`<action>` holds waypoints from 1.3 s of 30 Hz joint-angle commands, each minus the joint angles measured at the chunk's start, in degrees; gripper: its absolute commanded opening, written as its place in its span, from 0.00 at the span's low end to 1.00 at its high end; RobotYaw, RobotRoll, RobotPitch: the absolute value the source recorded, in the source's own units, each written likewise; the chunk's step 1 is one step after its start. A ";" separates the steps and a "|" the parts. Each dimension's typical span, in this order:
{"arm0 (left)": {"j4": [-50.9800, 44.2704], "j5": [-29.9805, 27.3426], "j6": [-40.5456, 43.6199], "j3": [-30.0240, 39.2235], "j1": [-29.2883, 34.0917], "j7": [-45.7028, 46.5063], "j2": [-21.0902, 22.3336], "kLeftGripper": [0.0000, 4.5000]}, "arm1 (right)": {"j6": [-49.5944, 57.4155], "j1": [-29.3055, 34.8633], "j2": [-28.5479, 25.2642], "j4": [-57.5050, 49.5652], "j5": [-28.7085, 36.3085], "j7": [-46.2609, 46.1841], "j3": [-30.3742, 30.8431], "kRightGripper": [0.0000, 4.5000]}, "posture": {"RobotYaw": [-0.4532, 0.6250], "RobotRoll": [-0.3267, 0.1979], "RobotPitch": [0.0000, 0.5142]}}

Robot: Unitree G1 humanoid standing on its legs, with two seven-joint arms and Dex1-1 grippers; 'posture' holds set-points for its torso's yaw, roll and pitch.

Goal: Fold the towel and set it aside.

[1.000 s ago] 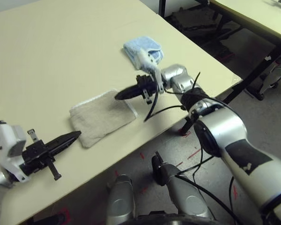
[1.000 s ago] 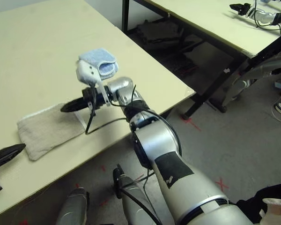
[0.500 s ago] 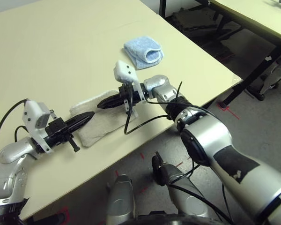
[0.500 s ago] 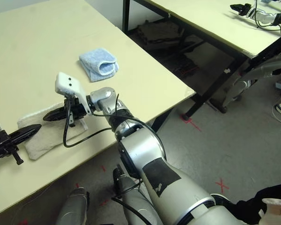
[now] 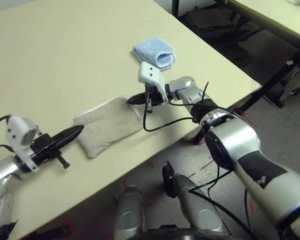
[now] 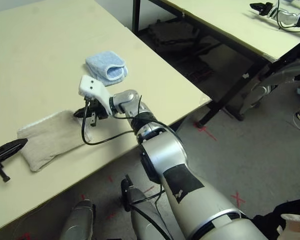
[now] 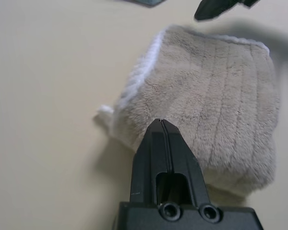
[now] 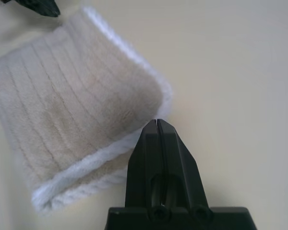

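The towel (image 5: 107, 125) lies folded into a small beige rectangle with white edging near the table's front edge. My left gripper (image 5: 80, 129) is shut and empty, its tip at the towel's left end; in the left wrist view that gripper (image 7: 162, 122) hovers over the towel (image 7: 216, 96) near its white-edged side. My right gripper (image 5: 131, 100) is also shut and empty, its tip at the towel's far right corner. In the right wrist view this gripper (image 8: 157, 123) points at the edged corner of the towel (image 8: 72, 115).
A small light-blue towel (image 5: 155, 52) lies rolled behind the right gripper, close to the table's right edge (image 5: 225, 65). Beyond that edge are the floor and another table (image 6: 225, 25). The beige tabletop (image 5: 55, 55) stretches bare to the back.
Half a second ago both gripper tips were over the towel. The left one has drawn back to its left end and the right one to its far right corner. The towel has stayed put.
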 commanded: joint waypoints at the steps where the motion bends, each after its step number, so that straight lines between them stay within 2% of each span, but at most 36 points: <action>1: -2.63 -1.40 1.74 1.31 -0.40 0.23 1.00 0.00 | 0.90 -2.30 1.34 -0.43 2.33 2.23 -2.61 0.01 | 0.47 0.62 0.49; 5: -3.24 0.02 3.11 -2.50 -5.75 2.63 0.79 0.00 | 1.07 -2.73 4.41 -0.66 3.11 3.13 -3.70 0.01 | 0.48 0.62 0.49; 12: 8.12 8.28 0.60 -12.95 -19.03 6.68 -1.95 0.00 | 0.44 0.19 10.32 0.18 -0.53 -4.20 -1.71 0.01 | 0.47 0.62 0.51; 18: 16.59 12.54 -3.34 -16.48 -22.71 5.77 -1.82 0.00 | 1.18 1.06 13.83 1.03 -3.04 -12.71 -0.54 0.01 | 0.45 0.62 0.52; 24: 17.48 12.28 -4.68 -14.54 -18.95 4.22 -0.34 0.00 | 0.62 1.95 13.38 1.44 -6.21 -13.95 1.72 0.01 | 0.47 0.62 0.52; 34: 10.30 7.81 -4.16 -4.38 -5.02 3.80 0.40 0.00 | 0.40 4.09 4.09 1.54 -8.91 -9.89 3.42 0.01 | 0.48 0.62 0.51; 39: 5.83 3.84 -2.52 2.02 0.55 2.66 0.57 0.00 | 0.77 2.13 -0.39 1.09 -6.75 -7.51 1.10 0.01 | 0.47 0.62 0.50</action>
